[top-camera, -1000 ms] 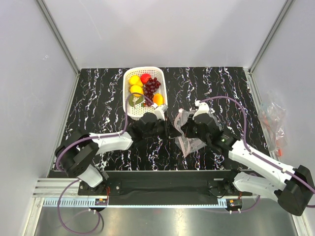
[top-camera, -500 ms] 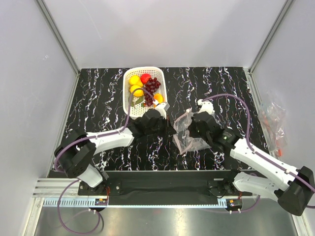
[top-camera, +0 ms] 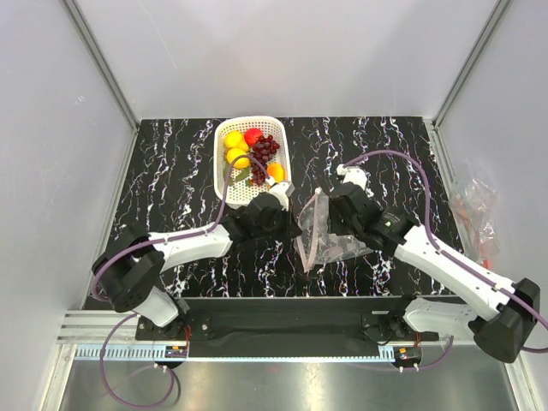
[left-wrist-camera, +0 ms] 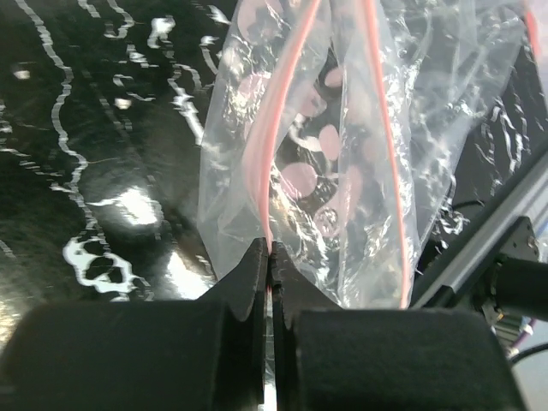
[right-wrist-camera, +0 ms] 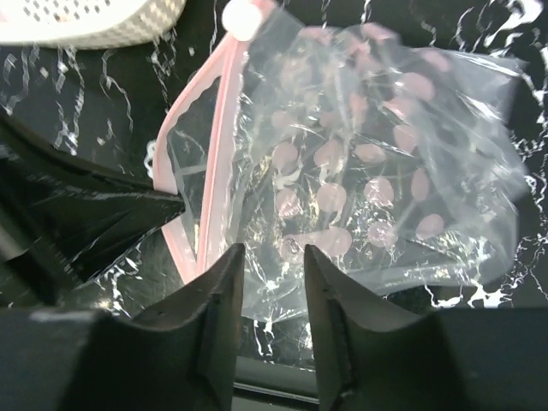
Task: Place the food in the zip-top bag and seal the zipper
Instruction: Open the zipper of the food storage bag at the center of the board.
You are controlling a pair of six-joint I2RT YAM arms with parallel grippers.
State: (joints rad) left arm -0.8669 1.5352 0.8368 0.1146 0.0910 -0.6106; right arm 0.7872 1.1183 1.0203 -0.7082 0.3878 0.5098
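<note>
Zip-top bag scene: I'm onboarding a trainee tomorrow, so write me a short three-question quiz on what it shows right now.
1. True or false: the food is already inside the zip-top bag.
2. The left arm's jaws are shut on: A the zipper, B a lemon, C nothing.
3. Fill in: the food sits in the white ___.
Key: 1 false; 2 A; 3 basket.
</note>
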